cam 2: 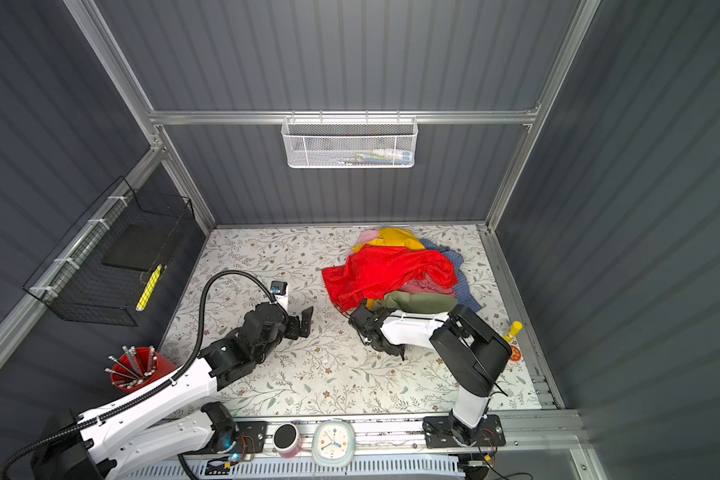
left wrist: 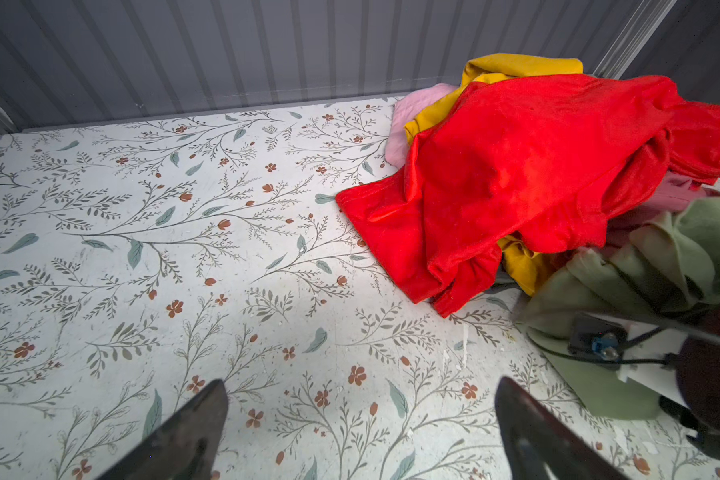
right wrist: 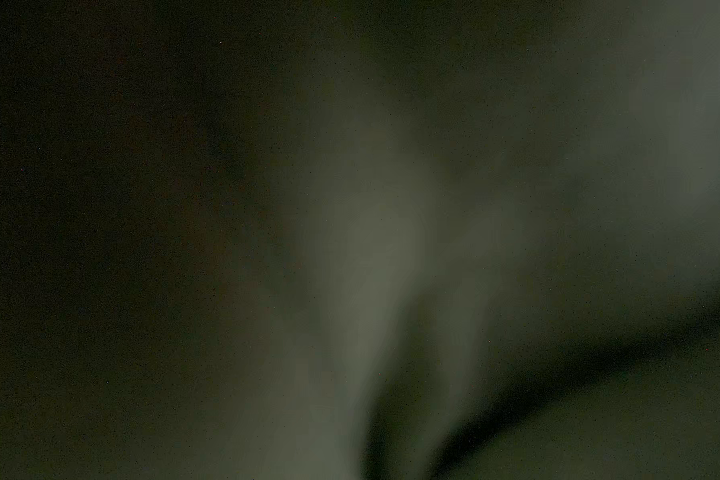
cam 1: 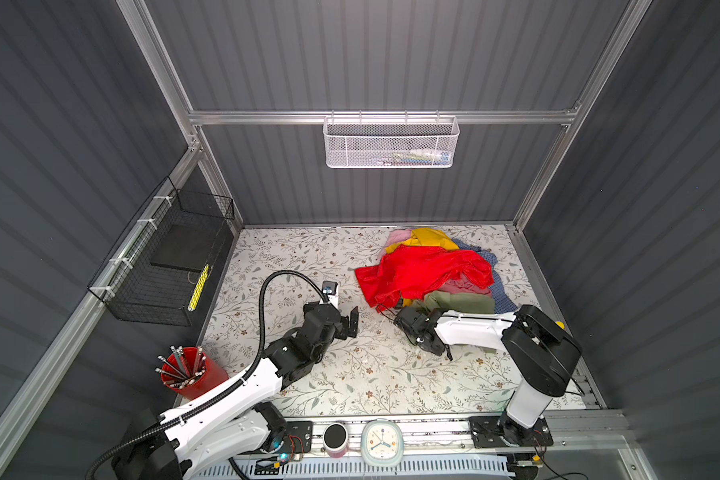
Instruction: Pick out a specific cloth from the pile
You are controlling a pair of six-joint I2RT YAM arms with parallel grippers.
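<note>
The pile (cam 1: 429,266) (cam 2: 391,270) lies at the back right of the floral table, with a bright red cloth (left wrist: 516,166) on top. The olive-green cloth (cam 1: 462,301) (cam 2: 420,302) (left wrist: 624,274) sits at the pile's near edge, bunched under my right gripper (cam 1: 412,311) (cam 2: 368,309). Dark olive fabric (right wrist: 371,249) fills the right wrist view, its folds bunching toward the jaws, so the gripper looks to be still closing on the cloth; its fingers are hidden. My left gripper (cam 1: 348,322) (cam 2: 304,322) (left wrist: 360,415) hovers open and empty over bare table, left of the pile.
A red cup of pencils (cam 1: 188,372) stands at the near left corner. A black wire basket (cam 1: 167,266) hangs on the left wall and a white mesh basket (cam 1: 391,141) on the back rail. A clock (cam 1: 381,442) and a jar (cam 1: 335,438) sit on the front rail.
</note>
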